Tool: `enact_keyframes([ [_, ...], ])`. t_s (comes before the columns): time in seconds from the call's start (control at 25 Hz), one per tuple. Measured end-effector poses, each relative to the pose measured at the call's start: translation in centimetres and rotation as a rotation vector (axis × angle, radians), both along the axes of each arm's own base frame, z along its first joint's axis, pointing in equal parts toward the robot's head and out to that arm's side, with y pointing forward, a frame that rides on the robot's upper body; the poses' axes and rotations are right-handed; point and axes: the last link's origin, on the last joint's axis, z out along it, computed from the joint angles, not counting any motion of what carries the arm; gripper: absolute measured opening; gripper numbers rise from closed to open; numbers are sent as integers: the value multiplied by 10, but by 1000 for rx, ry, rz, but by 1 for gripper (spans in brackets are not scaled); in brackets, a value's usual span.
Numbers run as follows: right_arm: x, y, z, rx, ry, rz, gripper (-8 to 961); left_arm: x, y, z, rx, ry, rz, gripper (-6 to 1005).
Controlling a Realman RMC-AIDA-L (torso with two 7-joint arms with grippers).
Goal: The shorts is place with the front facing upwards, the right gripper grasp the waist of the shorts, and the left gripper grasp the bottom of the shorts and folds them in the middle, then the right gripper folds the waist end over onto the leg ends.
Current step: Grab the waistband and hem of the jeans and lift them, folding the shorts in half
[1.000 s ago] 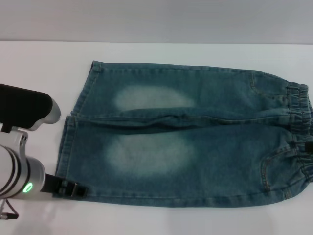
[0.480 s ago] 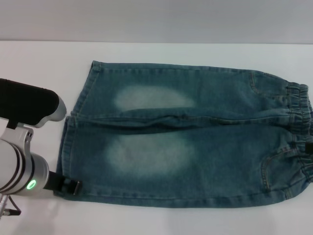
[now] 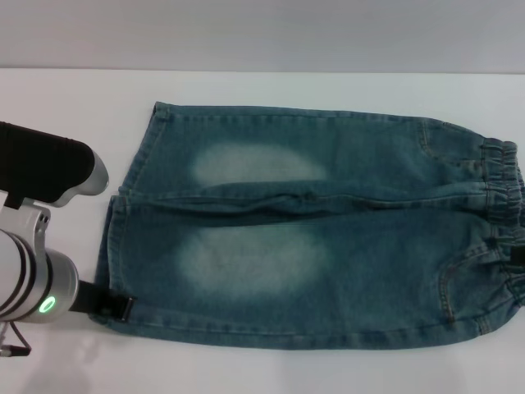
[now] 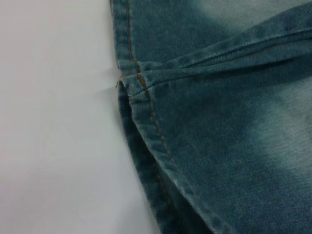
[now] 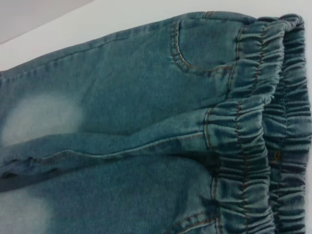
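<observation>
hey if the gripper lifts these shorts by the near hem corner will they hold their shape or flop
The shorts will probably flop: the denim already creases along the middle. The stitched hem looks thicker, so the left gripper likely gets a firm, non-slippery hold. The gathered waistband may drag behind.

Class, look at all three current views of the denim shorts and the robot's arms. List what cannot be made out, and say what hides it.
- Right gripper: only a dark bit at the head view's right edge, by the waist; the frame cuts it.
- Left gripper: at the near corner of the bottom of the shorts; fingers small, but they look closed on the hem.
- Both wrist views show denim and white table, no fingers.
</observation>
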Motion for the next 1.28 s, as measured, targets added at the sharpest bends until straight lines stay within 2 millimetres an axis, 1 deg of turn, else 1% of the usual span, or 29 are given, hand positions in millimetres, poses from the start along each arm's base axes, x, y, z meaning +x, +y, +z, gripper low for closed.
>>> enact_keyframes([
  [0.36, 6, -5, -9, -18, 25, -28, 668, 0, -1, 0, -6, 3, -6, 42],
  [0.52, 9, -7, -12, -25, 34, -38, 667, 2, -2, 2, -4, -1, -17, 42],
  [0.64, 9, -7, -10, -20, 28, -36, 667, 4, -2, 1, -8, 0, -22, 42],
  [0.68, 7, -8, -5, -10, 15, -28, 667, 4, -2, 1, -9, 1, -22, 42],
  [0.96, 4, -15, 7, -6, 2, -22, 665, 5, -2, 1, -15, 1, -22, 42],
  [1.12, 3, -22, 9, -20, 11, -27, 665, 6, -2, 0, -15, 1, -20, 42],
  [1.28, 4, -24, 9, -21, 13, -32, 664, 5, -3, 0, -15, 1, -18, 42],
])
